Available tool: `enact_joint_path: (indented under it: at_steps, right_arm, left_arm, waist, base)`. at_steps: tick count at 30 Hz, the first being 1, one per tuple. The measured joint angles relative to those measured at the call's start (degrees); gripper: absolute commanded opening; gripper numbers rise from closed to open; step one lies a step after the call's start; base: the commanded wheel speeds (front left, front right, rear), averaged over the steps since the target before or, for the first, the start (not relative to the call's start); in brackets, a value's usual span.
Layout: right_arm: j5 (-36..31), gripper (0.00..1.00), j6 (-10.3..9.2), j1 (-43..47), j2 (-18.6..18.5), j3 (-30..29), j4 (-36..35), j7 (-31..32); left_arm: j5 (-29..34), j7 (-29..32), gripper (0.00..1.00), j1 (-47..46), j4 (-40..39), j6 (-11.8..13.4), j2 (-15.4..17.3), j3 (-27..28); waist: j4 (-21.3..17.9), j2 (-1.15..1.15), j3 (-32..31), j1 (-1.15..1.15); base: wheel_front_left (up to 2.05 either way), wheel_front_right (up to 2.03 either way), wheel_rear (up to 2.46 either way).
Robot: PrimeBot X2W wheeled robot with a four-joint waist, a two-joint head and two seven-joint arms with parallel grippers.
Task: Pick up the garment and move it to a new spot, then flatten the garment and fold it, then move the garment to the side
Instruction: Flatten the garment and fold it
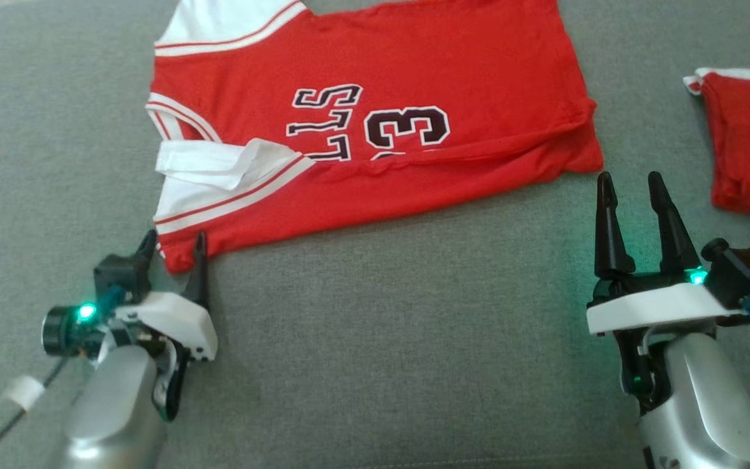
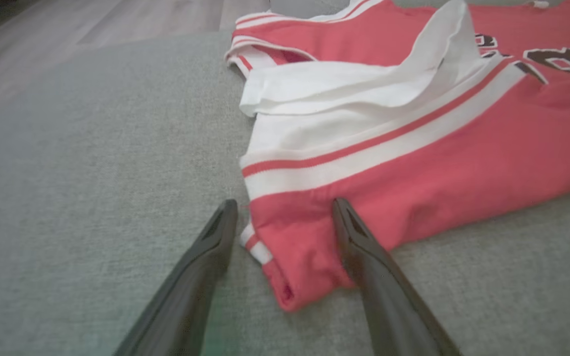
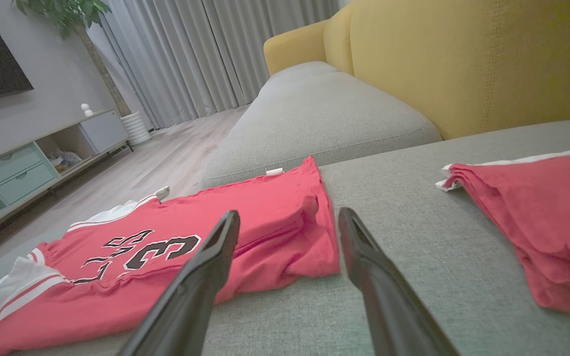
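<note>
The garment point(image 1: 479, 78) is a red jersey with white striped trim and dark lettering, spread on the grey sofa cushion point(image 1: 381, 326), its near long edge folded over. My left gripper point(image 1: 175, 244) stands open at the jersey's near left corner. In the left wrist view that corner of the garment point(image 2: 438, 163) lies between the spread fingers of the left gripper point(image 2: 284, 205), one finger over the cloth and the other on the cushion. My right gripper point(image 1: 629, 179) is open just short of the near right corner, holding nothing. The right wrist view shows the garment point(image 3: 265, 212) ahead of the right gripper point(image 3: 289, 213).
A second folded red cloth point(image 1: 749, 150) lies at the right edge of the cushion, also visible as the folded cloth point(image 3: 537, 222). A yellow sofa backrest point(image 3: 463, 59) rises behind it. Beyond the sofa are wooden floor, a low cabinet point(image 3: 27, 158) and curtains.
</note>
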Motion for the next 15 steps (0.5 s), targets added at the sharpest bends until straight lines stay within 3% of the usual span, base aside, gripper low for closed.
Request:
enact_joint_path:
  at_steps: [1,4,6,10,15]
  right_arm:
    - [0.0,1.0,0.01,0.0,0.0,-0.1,-0.1,0.0]
    - [0.5,1.0,0.01,-0.1,0.0,-0.1,-0.1,0.0]
    - [0.6,1.0,0.0,-0.1,0.0,-0.2,-0.1,0.0]
    - [1.0,1.0,0.0,-0.5,0.0,-0.4,0.0,0.0]
    - [0.0,1.0,0.0,-2.0,0.0,-0.9,3.2,0.0]
  left_arm:
    - [-0.9,1.8,1.0,-1.2,1.7,-1.3,0.0,0.0]
    - [-2.2,3.4,1.0,-3.4,3.1,-1.9,0.1,0.3]
    - [-2.2,4.4,0.0,-4.3,4.0,-2.2,0.1,0.2]
    - [-2.2,4.4,0.0,-4.8,4.5,-2.7,0.0,0.0]
    - [-2.2,-1.7,0.0,-4.1,3.6,-2.6,0.0,-0.1]
  waist:
    - [-0.5,0.0,0.6,-0.01]
    - [-1.1,0.0,1.1,-0.01]
    - [-1.2,0.0,1.1,-0.01]
    - [-1.0,0.0,0.4,-0.01]
    - [-0.4,0.0,-1.2,-0.01]
  base:
    - [0.0,0.0,0.0]
    - [0.0,0.0,0.0]
    - [0.0,0.0,0.0]
    - [0.0,0.0,0.0]
    - [0.0,0.0,0.0]
